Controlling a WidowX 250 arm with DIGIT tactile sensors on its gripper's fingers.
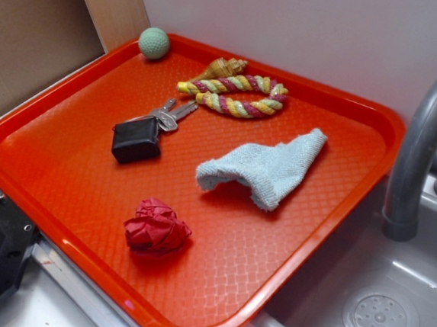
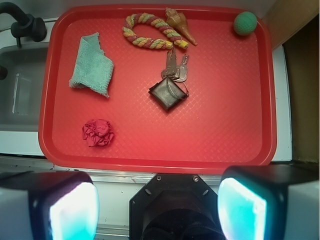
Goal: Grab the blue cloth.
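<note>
Closest to the wrist lens, the gripper (image 2: 159, 207) shows its two pale-padded fingers (image 2: 72, 212) spread wide at the bottom corners of the view, with nothing between them. It hangs high, back over the near edge of the red plastic tray (image 2: 225, 150).

My target, the pale light-blue terry cloth (image 2: 91, 65), lies crumpled on the tray's sink side, left of centre in the wrist view and well apart from the gripper. In the exterior view the same cloth (image 1: 268, 170) shows a raised fold along its near edge, which I judge the best place to pinch.

I would carry the arm forward and left until the cloth sits midway between the pads, then descend with the jaws kept wide and straddle that fold, closing only once the pads nearly meet the tray.

Hazards are few: the crumpled red fabric wad (image 2: 98, 132) sits nearer me on the same side, so I should pass above it. The black key fob with keys (image 2: 170, 90) stays clear to the right.
</note>
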